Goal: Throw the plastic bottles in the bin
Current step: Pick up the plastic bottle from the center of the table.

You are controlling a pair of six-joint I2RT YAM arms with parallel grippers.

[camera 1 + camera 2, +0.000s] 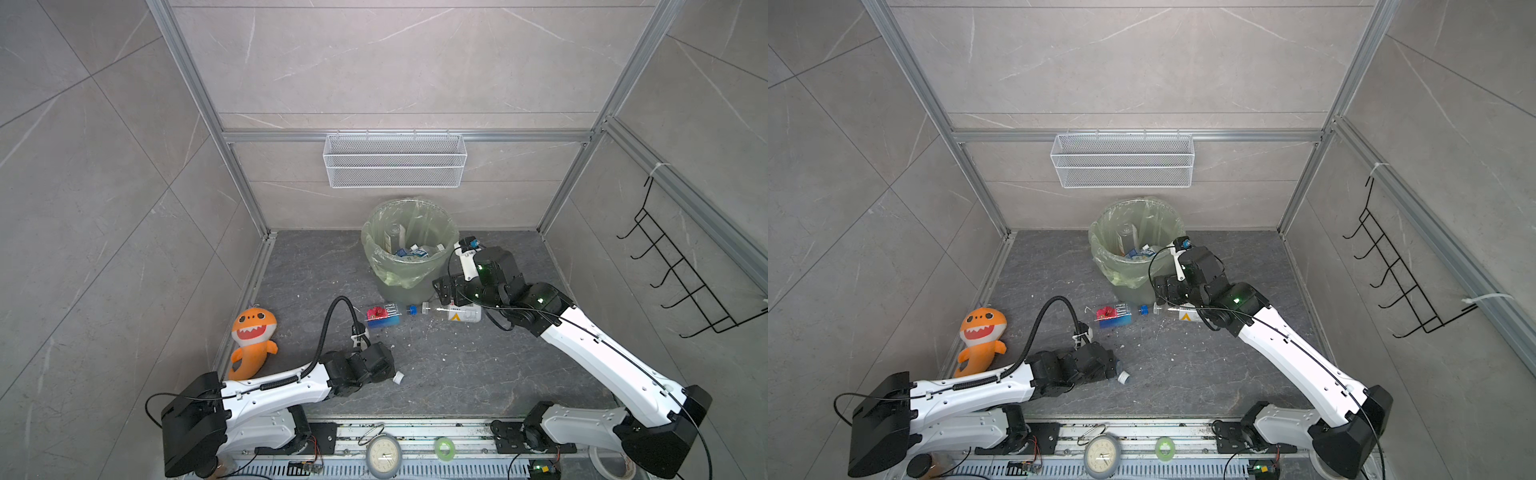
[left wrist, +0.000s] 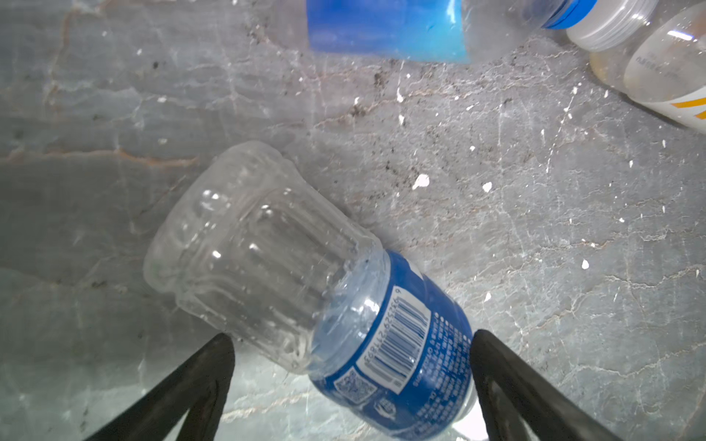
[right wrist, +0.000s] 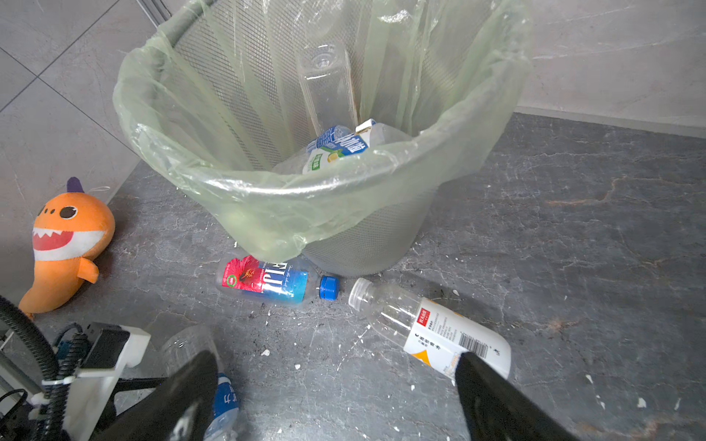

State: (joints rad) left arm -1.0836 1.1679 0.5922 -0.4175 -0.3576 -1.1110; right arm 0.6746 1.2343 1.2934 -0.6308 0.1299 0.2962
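A clear plastic bottle with a blue label (image 2: 305, 286) lies on the dark floor, its white cap (image 1: 399, 377) poking out from under my left wrist. My left gripper (image 2: 349, 343) is open and straddles its labelled end; one finger touches it and the other stands apart. Two more bottles lie in front of the bin (image 1: 395, 274): a red-and-blue-labelled one (image 1: 382, 316) with a blue cap and a white-labelled one (image 1: 457, 312). Several bottles (image 3: 336, 147) lie inside the bin. My right gripper (image 3: 340, 397) hangs open and empty above the floor beside the white-labelled bottle (image 3: 431, 328).
An orange plush shark (image 1: 253, 336) leans in the left corner of the floor. A white wire mesh basket (image 1: 395, 160) hangs on the back wall above the bin. A black hook rack (image 1: 673, 270) is on the right wall. A clock (image 1: 384, 455) and a tape roll (image 1: 444, 449) lie on the front rail.
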